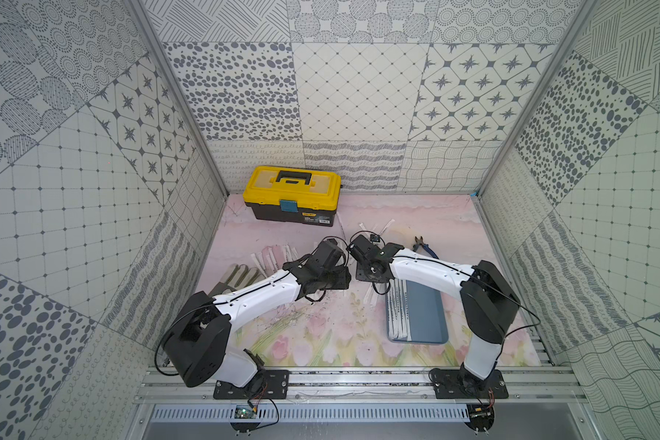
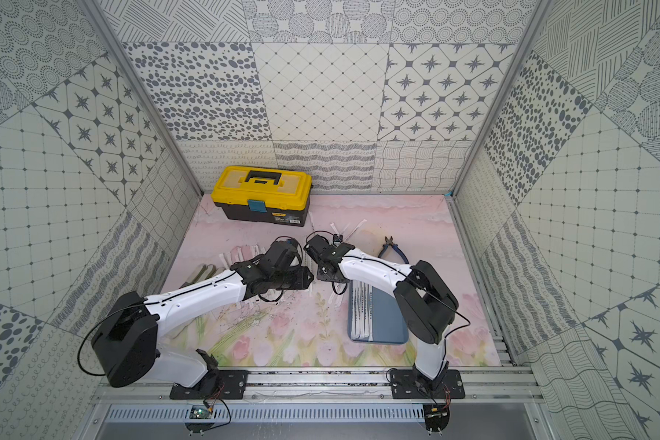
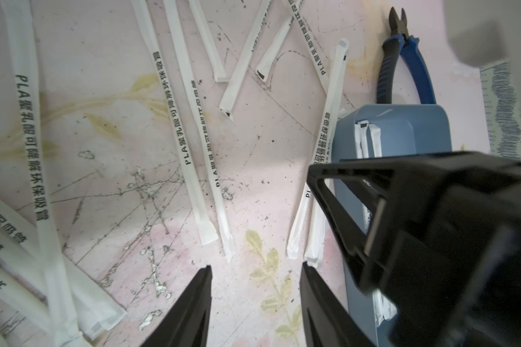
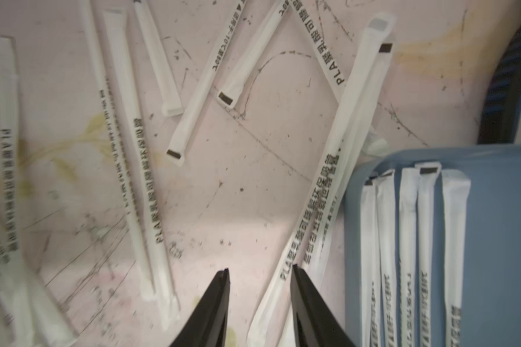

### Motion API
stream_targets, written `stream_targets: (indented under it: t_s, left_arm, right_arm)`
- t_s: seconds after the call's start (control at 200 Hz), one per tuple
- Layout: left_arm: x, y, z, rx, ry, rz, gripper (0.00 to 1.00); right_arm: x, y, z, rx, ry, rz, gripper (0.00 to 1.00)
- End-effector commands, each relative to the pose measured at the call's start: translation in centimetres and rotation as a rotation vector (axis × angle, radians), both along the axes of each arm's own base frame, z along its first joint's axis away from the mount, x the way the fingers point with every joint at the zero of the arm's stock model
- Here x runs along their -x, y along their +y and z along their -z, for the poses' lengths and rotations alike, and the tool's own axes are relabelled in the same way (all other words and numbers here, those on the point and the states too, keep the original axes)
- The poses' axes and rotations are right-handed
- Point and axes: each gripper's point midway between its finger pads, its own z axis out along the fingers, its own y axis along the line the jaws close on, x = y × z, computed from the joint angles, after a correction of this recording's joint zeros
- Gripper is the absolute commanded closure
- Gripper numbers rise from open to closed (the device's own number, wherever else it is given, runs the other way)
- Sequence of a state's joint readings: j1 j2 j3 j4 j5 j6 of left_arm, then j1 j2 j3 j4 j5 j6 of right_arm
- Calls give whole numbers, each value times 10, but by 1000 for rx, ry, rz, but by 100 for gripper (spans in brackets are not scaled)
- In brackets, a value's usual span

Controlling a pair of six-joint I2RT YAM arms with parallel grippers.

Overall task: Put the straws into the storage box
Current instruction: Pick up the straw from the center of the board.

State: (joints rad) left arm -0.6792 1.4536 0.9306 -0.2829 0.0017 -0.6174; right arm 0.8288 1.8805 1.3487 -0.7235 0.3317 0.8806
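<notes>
The right gripper stands with its jaws spread and only table and straw ends between them, pinching nothing. One jaw hangs just beside a pair of straws that lie slanted along the outer edge of the storage box; whether it touches them cannot be told. Inside the box, five wrapped straws lie side by side against one long wall, parallel to it, and the rest of the floor is bare. The left gripper is close by, also spread and empty, above a bare patch of table with straw ends lying just ahead of its tips. Further out, loose straws are scattered over the table: a crossed cluster beyond both grippers toward the yellow toolbox, a fanned row near the left arm beside a pale green glove, and more lying partly under the arms. The blue-handled pliers rest just past the far end of the box and play no part. By this showing the job is in its early part: a handful is stowed, far more are on the table, and the pair leaning on the box looks like the nearest pick.
</notes>
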Motion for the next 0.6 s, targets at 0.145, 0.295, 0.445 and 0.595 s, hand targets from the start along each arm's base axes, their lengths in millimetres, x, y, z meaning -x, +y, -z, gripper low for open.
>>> stream_targets:
  t_s: [0.145,0.295,0.445,0.595]
  left_arm:
    - [5,22,10,-31,10,-23,48]
    - [3,21,8,-21,7,-23,48]
    - [2,25,6,-26,4,-31,48]
    - [1,35,4,-31,-3,-52,48]
  right_arm:
    - [-11,-13,31,71,31,94,59]
    - [-12,-9,41,46,59,92,64]
    - [-7,5,45,-19,93,52,80]
    - [27,38,31,-66,136,-92,85]
